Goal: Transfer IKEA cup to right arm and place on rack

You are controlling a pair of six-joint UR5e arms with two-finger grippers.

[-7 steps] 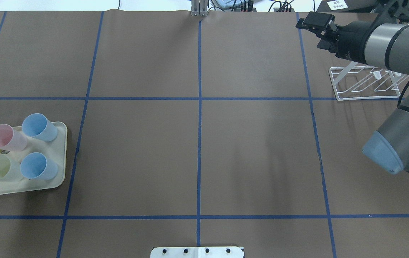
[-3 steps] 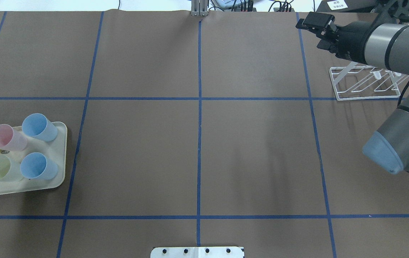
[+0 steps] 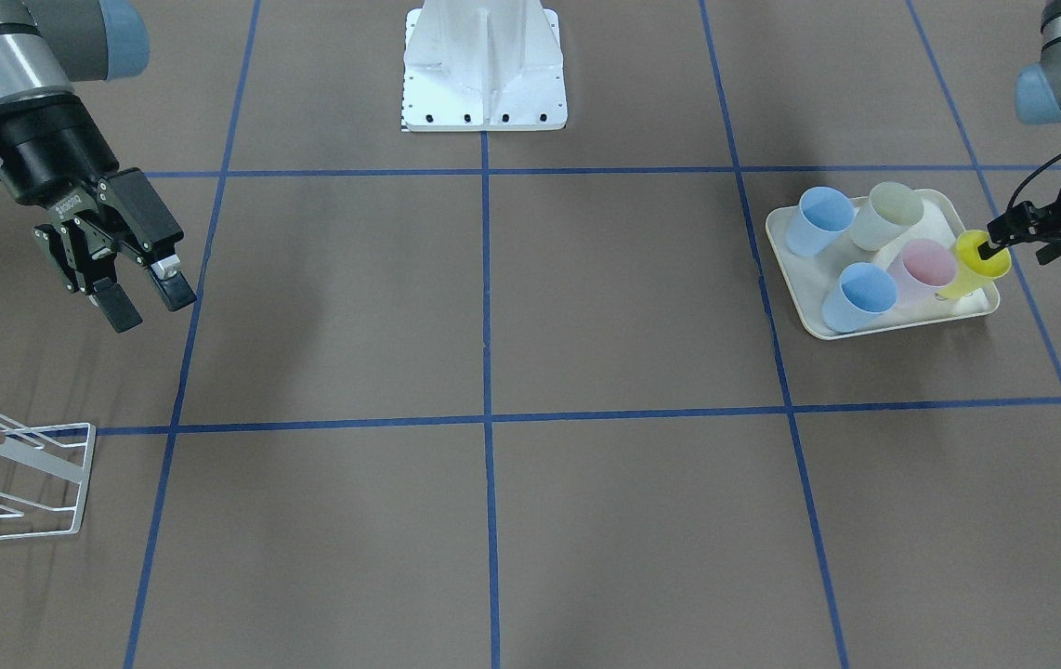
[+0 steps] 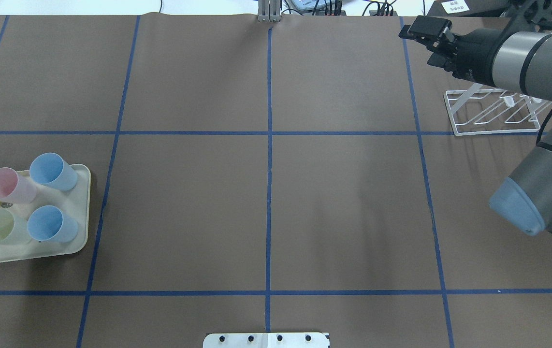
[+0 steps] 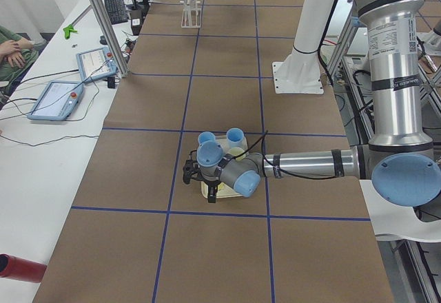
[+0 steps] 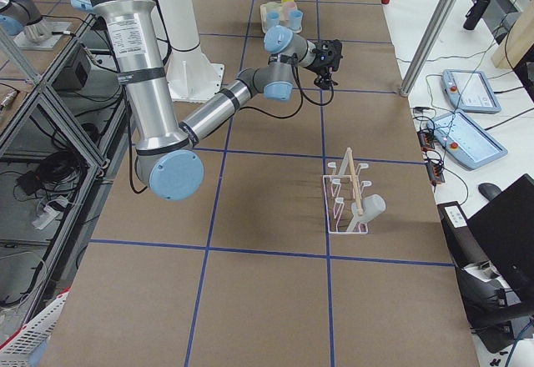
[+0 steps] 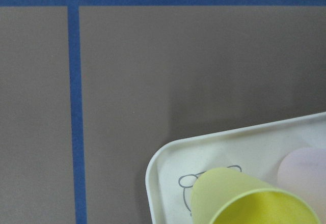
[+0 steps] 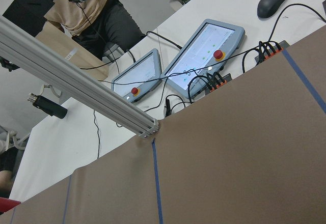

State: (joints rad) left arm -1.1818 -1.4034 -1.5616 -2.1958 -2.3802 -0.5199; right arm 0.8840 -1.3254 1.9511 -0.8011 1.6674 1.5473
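1. Over at the robot's left end of the table (image 4: 266, 203), the left gripper (image 3: 990, 249) is down at the yellow cup (image 3: 967, 277). One black fingertip sits inside the cup's mouth and the rest is outside the rim. It is not actually pinching the wall, just sitting open around it.
2. That yellow cup stands at the outer edge of the cream tray (image 4: 24, 251), with its base on the tray. The left wrist camera shows it beside a small animal outline printed on the tray.
3. A pink cup (image 3: 923, 269) is right next to it. A pale green cup (image 3: 893, 214) and two blue cups (image 3: 818, 221) fill the rest of the tray, all mouth-up.
4. At the opposite end, the right arm (image 4: 537, 63) reaches out over the table. The right gripper (image 3: 145, 302) is spread wide with nothing between its fingers.
5. The rack (image 4: 493, 113), white wire with a wooden dowel (image 6: 355, 179), stands on the table near that gripper, partly under the arm in the overhead view. It is well apart from the tray.
6. Blue tape lines cross the brown table covering.
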